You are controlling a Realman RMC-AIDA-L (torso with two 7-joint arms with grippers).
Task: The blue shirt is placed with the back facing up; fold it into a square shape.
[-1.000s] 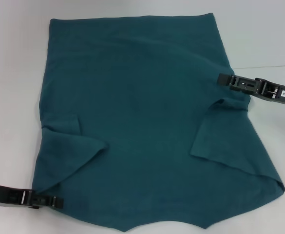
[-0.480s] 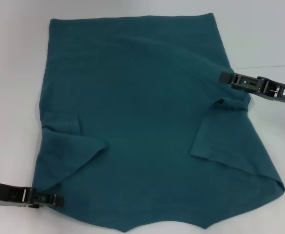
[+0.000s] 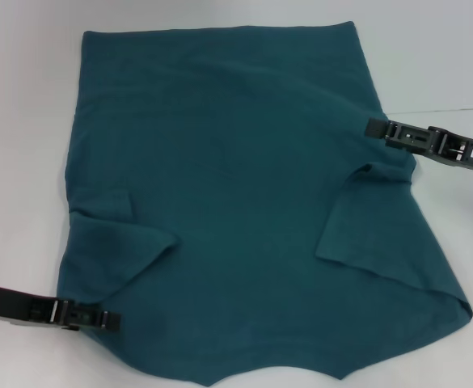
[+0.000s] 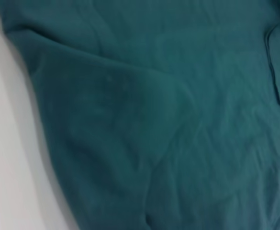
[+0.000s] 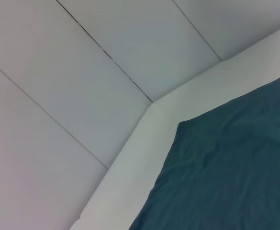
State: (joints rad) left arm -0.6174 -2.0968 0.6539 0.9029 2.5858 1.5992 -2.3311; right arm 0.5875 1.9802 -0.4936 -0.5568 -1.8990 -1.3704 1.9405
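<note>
The blue shirt [image 3: 236, 202] lies spread flat on the white table [image 3: 22, 121] and fills most of the head view. Both sleeves are folded in over the body, one on the left [image 3: 111, 242] and one on the right [image 3: 373, 218]. My left gripper [image 3: 113, 322] reaches in low from the left, its tip over the shirt's near left edge. At the shirt's right edge, just above the folded sleeve, sits my right gripper [image 3: 370, 127]. The left wrist view is filled with wrinkled shirt fabric [image 4: 168, 120]. A far corner of the shirt [image 5: 235, 167] appears in the right wrist view.
Bare white table surrounds the shirt on the left, far and right sides. A seam line [image 3: 446, 110] crosses the table at the right. Pale wall panels [image 5: 82, 72] rise behind the table's far edge [image 5: 130, 158].
My left gripper has slid to the right and slightly up, from over the shirt's lower left edge a little further in. The right gripper and the shirt have hardly moved.
</note>
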